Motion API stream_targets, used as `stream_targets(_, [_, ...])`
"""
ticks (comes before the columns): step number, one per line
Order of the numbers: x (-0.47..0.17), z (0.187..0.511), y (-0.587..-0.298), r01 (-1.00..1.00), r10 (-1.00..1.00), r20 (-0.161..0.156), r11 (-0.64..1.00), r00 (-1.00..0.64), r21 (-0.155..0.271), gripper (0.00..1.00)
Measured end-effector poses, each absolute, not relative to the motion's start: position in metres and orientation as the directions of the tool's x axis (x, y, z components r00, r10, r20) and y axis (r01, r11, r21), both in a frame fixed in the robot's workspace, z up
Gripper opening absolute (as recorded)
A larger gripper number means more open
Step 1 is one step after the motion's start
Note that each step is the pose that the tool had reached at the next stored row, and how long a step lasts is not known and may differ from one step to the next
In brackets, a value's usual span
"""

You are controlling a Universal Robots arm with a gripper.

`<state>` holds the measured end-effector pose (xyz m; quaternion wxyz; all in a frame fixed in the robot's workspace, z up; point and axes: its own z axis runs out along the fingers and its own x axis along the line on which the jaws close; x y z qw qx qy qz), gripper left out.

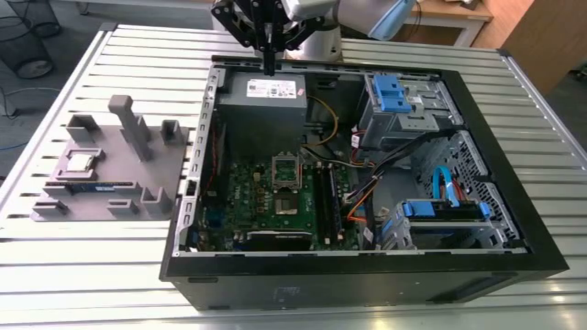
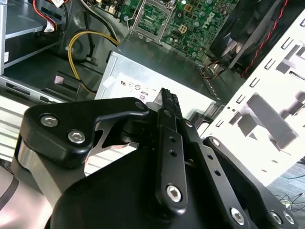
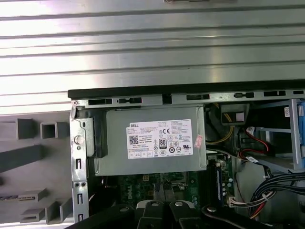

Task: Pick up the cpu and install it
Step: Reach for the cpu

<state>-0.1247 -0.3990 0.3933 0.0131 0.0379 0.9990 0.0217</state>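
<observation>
The cpu point(image 1: 81, 161), a small square chip with a silvery top, lies in a recess of the grey holder block point(image 1: 137, 180) at the exterior view's left, outside the computer case. My gripper point(image 1: 269, 67) hangs over the far edge of the open case point(image 1: 367, 271), above the grey power supply point(image 1: 264, 93), far from the cpu. Its black fingers point(image 2: 167, 107) are pressed together with nothing between them. The open socket frame point(image 1: 286, 173) sits on the green motherboard point(image 1: 247, 199), and the socket frame point(image 2: 151, 16) also appears beyond the power supply point(image 2: 157, 64) in the second wrist view.
A blue-green memory stick point(image 1: 93, 185) lies on the holder block, which has upright posts point(image 1: 128, 127). Inside the case are drive cages with blue latches point(image 1: 390, 93), cable bundles point(image 1: 403, 161) and a yellow cable point(image 2: 88, 45). The case stands on a slatted metal table point(image 1: 92, 275).
</observation>
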Motion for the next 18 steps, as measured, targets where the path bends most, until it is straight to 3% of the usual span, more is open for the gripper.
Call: stream_targets(18, [-0.145, 0.393, -0.399, 0.075, 0.076, -0.025, 0.996, -0.997, 0.044, 0.11])
